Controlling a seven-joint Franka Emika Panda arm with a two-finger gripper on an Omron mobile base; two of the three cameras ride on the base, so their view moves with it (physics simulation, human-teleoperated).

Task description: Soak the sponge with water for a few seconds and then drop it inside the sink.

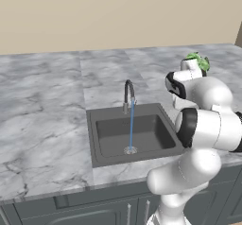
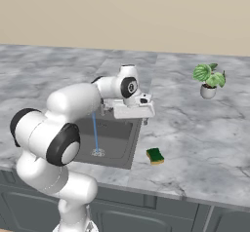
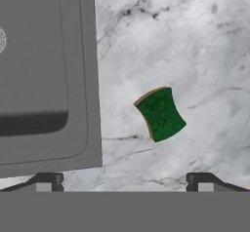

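In the hand view, going left to right, the sink point(image 3: 93, 80) takes the left side with its drain at the edge, then bare marble counter point(image 3: 195, 41), then the sponge point(image 3: 160, 114) lying flat, green side up. The gripper point(image 3: 124, 182) hangs above with fingers spread wide, holding nothing, the sponge lying ahead of and between the tips. From the right base view the water point(image 2: 95, 133) runs into the basin, and the sponge seems to sit just beside the sink's rim, though the arm hides part of it.

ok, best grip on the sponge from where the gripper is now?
Come straight down on the sponge, which lies flat on the marble counter right of the sink. Probably pinch across its narrower, slightly pinched-in sides, roughly mid-length. The gripper is open above it; a small roll of the hand may be needed to line up.
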